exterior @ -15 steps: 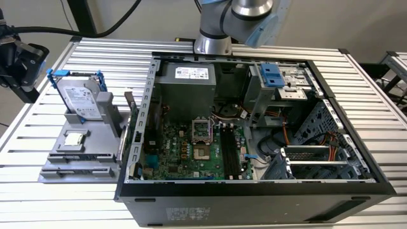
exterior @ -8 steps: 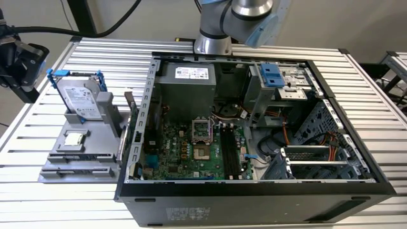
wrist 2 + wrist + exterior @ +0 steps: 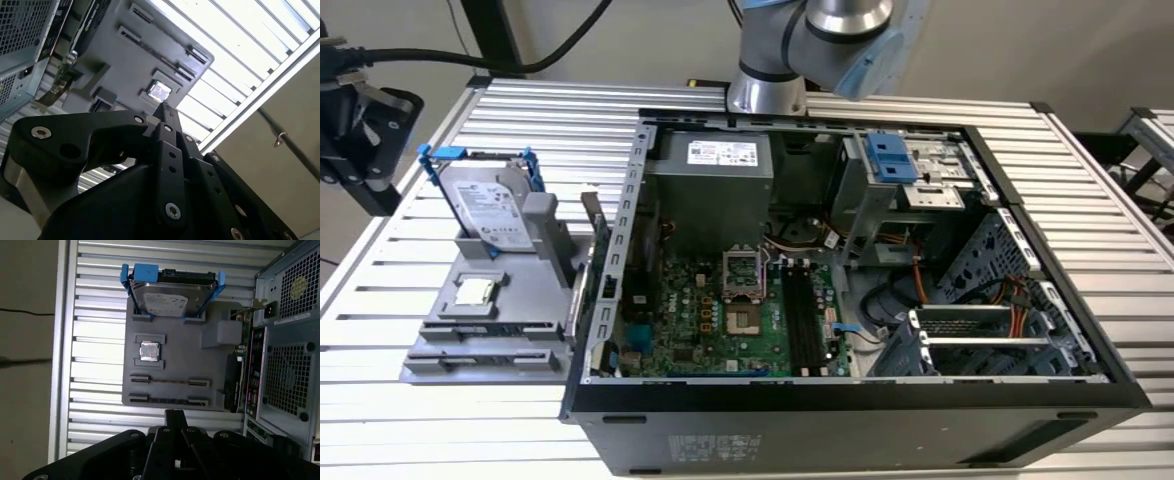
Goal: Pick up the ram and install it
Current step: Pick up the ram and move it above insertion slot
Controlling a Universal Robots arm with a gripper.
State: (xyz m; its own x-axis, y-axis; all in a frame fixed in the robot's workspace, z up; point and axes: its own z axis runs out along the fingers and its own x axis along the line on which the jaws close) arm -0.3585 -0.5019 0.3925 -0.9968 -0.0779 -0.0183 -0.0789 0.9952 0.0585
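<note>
My arm (image 3: 781, 60) is built from rounded silver-grey metal tubes, and in the exterior view one joint wears a pale blue cap (image 3: 870, 62). My pincer (image 3: 165, 111) is matte black all over. In both wrist views its links fan out from a broad black body into thick, flat bars with rounded ends. Small bright steel screws (image 3: 173, 210) sit in round recesses along those bars. In the second wrist view a larger silver-ringed bolt (image 3: 41, 132) marks the outer link, and a band of bare grey metal (image 3: 22, 192) shows beneath it. My fingers (image 3: 174, 416) meet in one slim, square-ended black tip.
</note>
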